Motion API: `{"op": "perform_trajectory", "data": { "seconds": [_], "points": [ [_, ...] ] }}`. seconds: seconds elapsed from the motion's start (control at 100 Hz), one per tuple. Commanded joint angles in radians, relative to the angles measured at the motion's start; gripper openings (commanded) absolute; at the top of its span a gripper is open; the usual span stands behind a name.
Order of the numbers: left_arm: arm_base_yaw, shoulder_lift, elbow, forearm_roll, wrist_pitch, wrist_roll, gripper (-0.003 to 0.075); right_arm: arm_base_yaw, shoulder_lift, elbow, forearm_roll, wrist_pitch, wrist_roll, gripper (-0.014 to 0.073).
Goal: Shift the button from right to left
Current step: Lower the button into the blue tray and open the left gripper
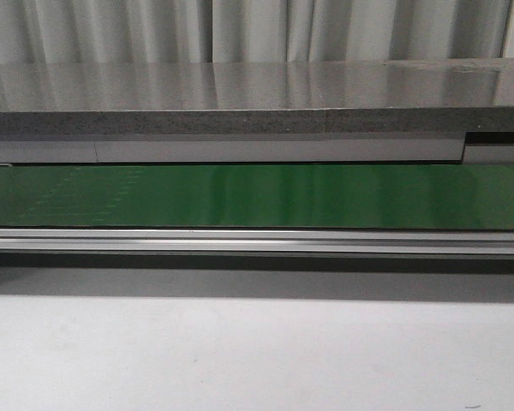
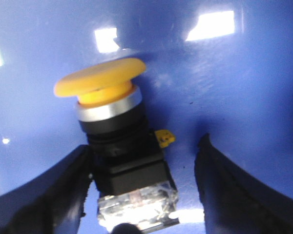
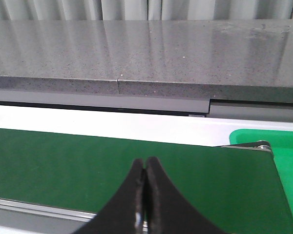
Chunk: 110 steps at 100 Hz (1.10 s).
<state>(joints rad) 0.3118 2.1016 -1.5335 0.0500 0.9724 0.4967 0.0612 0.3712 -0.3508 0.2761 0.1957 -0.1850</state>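
Observation:
In the left wrist view the button (image 2: pixel 112 122) lies tilted on a glossy blue surface (image 2: pixel 244 87). It has a yellow-orange mushroom cap, a silver ring, a black body and a clear base. My left gripper (image 2: pixel 144 146) is open around it: one finger (image 2: pixel 63 190) is against the black body, the other finger (image 2: pixel 234 190) stands apart from it. My right gripper (image 3: pixel 145 162) is shut and empty over the green belt (image 3: pixel 63 165). Neither gripper nor the button shows in the front view.
The green belt (image 1: pixel 257 195) runs across the front view, with a silver rail (image 1: pixel 257 240) in front and a grey stone counter (image 1: pixel 240 94) behind. A white table top (image 1: pixel 257 360) lies nearest. A brighter green belt section (image 3: pixel 288 146) begins past a roller.

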Motion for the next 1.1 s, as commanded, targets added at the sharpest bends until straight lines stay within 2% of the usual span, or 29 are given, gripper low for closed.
{"op": "perform_trajectory", "data": {
  "seconds": [0.0, 0.27, 0.55, 0.65, 0.72, 0.9, 1.09],
  "points": [
    [0.001, -0.057, -0.028, 0.015, -0.016, -0.002, 0.0475, 0.002, 0.003, -0.026, -0.002, -0.074, -0.006, -0.0067],
    [0.001, -0.057, -0.045, 0.032, 0.006, -0.012, 0.0477, 0.002, 0.003, -0.026, -0.002, -0.074, -0.006, -0.0067],
    [0.001, -0.066, -0.165, 0.046, 0.095, -0.012, 0.0467, 0.002, 0.003, -0.026, -0.002, -0.074, -0.006, -0.0067],
    [0.001, -0.094, -0.212, 0.046, 0.117, -0.024, 0.0395, 0.002, 0.003, -0.026, -0.002, -0.074, -0.006, -0.0067],
    [0.001, -0.120, -0.247, 0.039, 0.119, -0.066, 0.0303, 0.002, 0.003, -0.026, -0.002, -0.074, -0.006, -0.0067],
    [0.001, -0.208, -0.289, -0.050, 0.124, -0.098, -0.0011, 0.002, 0.003, -0.026, -0.002, -0.074, -0.006, -0.0067],
    [0.001, -0.291, -0.289, -0.279, 0.121, -0.098, -0.0020, 0.002, 0.003, -0.026, -0.002, -0.074, -0.006, -0.0067]
  ]
}}
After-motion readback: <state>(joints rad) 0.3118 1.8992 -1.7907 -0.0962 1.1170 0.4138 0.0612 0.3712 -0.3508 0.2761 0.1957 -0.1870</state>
